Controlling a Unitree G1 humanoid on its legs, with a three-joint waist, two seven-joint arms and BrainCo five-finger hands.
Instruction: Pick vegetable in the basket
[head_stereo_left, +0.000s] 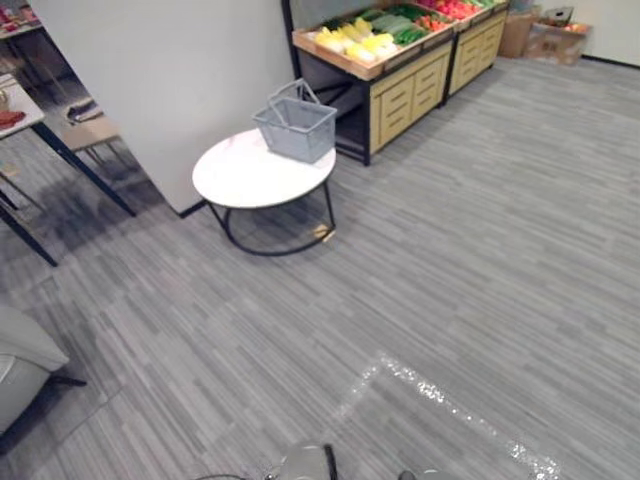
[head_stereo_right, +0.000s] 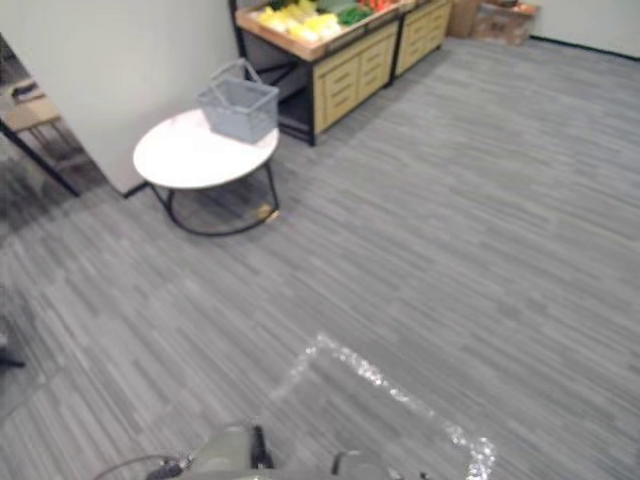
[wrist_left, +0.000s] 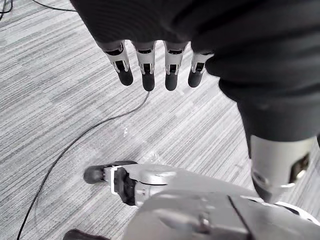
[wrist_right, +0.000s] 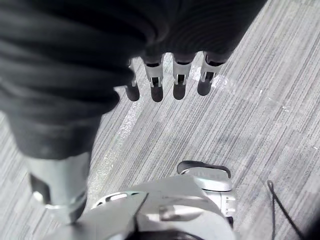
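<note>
Standing well apart from the goods, the robot appears to be at the approach step, with no vegetable picked yet. The left hand (wrist_left: 148, 67) hangs over the grey carpet (head_stereo_left: 480, 250) with its fingers straight and relaxed, holding nothing, and the right hand (wrist_right: 157, 80) is likewise loose and empty. The grey basket (head_stereo_left: 297, 127) stands upright near the far edge of a round white table (head_stereo_left: 240, 175), its handles raised; whether anything lies inside cannot be told from here. Just beside the table is a wooden produce stand (head_stereo_left: 405, 85) with drawers, and the vegetables (head_stereo_left: 360, 42) lie in its top tray: yellow pieces nearest the basket, green ones next to them, red ones further along. They are too small to name one by one. The next move likely calls for walking across the open floor until stand and table are within reach, then raising a hand over the tray. Basket and tray are near each other, so the carry should be short.
</note>
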